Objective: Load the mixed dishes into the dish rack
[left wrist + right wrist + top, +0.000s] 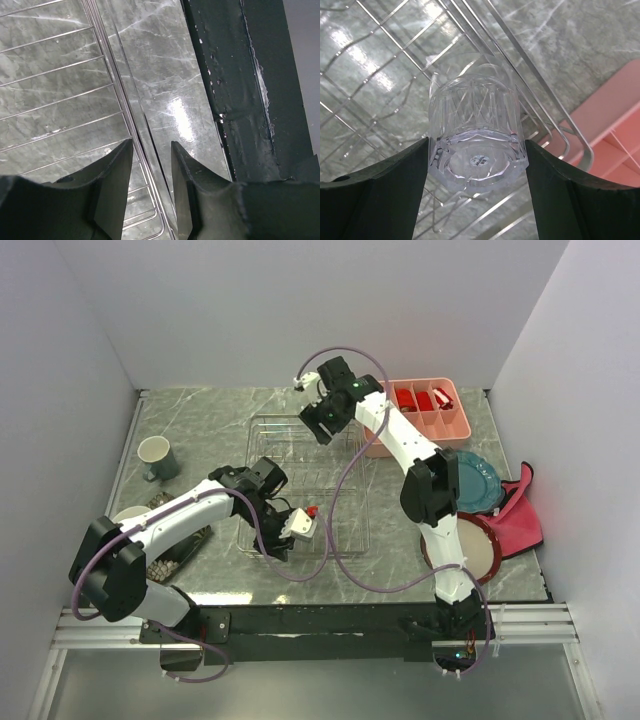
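Right wrist view: right hand (477, 146) clamped on clear glass (477, 122) above the dish rack (540, 75); released crooked on the wires, it could topple.

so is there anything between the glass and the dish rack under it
nothing visible does. the right end effector grips the clear glass above the dish rack, and the wrist view shows only bare wires and tabletop beneath it
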